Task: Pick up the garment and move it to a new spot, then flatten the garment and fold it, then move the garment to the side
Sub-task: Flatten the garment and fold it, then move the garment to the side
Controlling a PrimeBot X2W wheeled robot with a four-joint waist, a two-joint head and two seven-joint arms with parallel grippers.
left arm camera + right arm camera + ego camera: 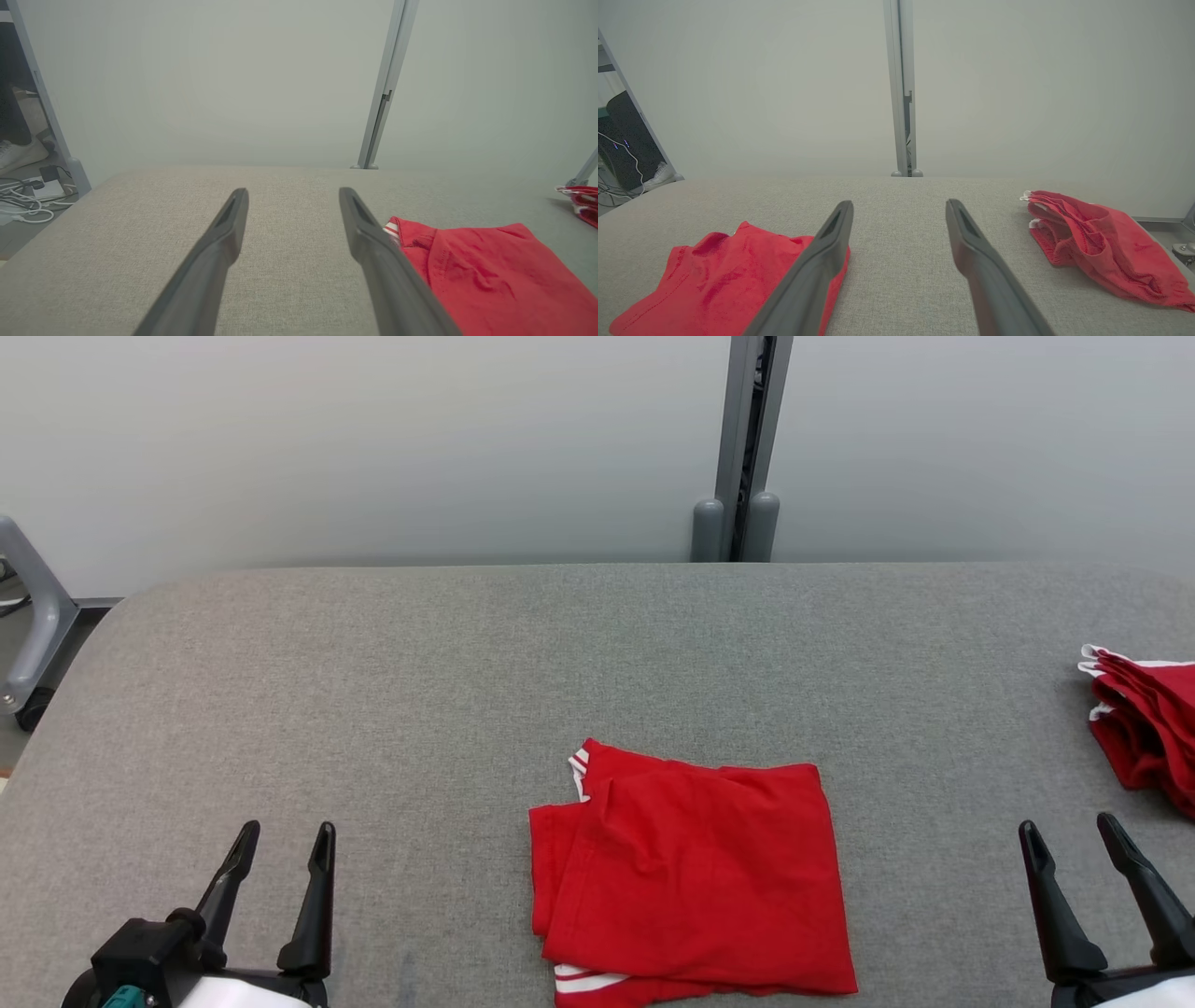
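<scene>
A: Hands?
B: Both raised at the near edge of the bench (373, 663). Left hand (288, 828) near left: fingers spread wide, nothing between them, bare grey fabric under it. Right hand (1067, 821) near right: same, spread wide, empty.
A: Garment?
B: Red garment (691, 873) near centre, between the two hands, well apart from each. It lies flat on the bench, folded to a rough rectangle. White-striped trim pokes out at its near-left edge and again at its far-left corner.
A: Contact?
B: Head view: both hands clear of it. Left wrist view: garment sits right of the fingers, bench in the gap between them. Right wrist view: one finger (822, 266) overlaps the garment's edge in the picture; can't tell from that view if it touches.
A: Further back?
B: Second red pile (1148, 728) at the right edge, a bit beyond the right hand. Crumpled, white trim at its far-left end. Well apart from the folded garment.
B: Then the bench's rounded far edge, a grey post (747, 448) upright behind it right of centre, pale wall (373, 448) behind all. Grey frame (33, 616) off the far-left corner; cables (23, 205) on the floor there.
</scene>
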